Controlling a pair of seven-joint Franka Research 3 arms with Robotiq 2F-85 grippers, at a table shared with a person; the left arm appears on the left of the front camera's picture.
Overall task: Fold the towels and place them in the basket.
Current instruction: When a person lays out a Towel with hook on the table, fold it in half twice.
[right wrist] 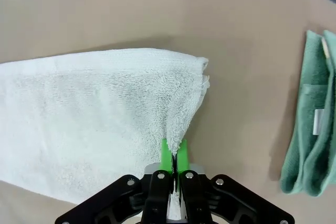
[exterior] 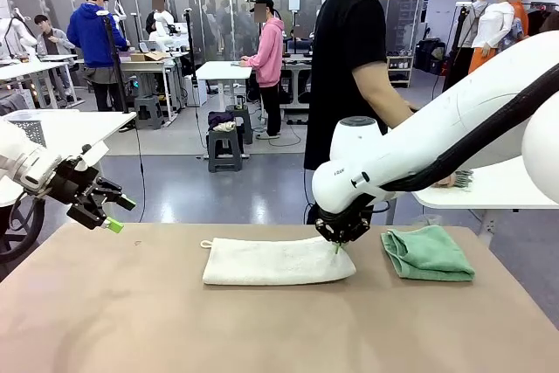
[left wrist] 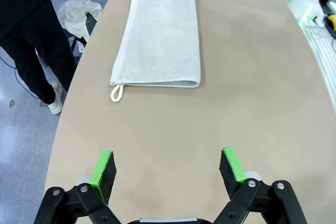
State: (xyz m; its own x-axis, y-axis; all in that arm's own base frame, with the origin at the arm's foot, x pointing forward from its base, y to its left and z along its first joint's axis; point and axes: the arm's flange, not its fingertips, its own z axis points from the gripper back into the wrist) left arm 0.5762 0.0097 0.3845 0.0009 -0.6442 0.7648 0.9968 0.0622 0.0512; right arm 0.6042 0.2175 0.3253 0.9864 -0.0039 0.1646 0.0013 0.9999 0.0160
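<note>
A cream-white towel (exterior: 278, 261) lies folded lengthwise on the table, its little loop (left wrist: 116, 93) at the left end. My right gripper (exterior: 337, 248) is shut on the towel's right end, pinching a raised corner (right wrist: 176, 129) between its green pads. To the right of it a mint green towel (exterior: 427, 253) lies folded, also seen at the right edge of the right wrist view as green folds (right wrist: 308, 129). My left gripper (exterior: 105, 213) hovers open off the table's left end, its green pads (left wrist: 103, 167) wide apart and empty, pointing along the table at the cream towel (left wrist: 160, 35). The basket is on the white table at the far left.
The tan table (exterior: 262, 329) has bare room in front and to the left. A person in black (exterior: 349, 58) stands at the far side, between the two towels. A white table (exterior: 498, 189) stands behind on the right.
</note>
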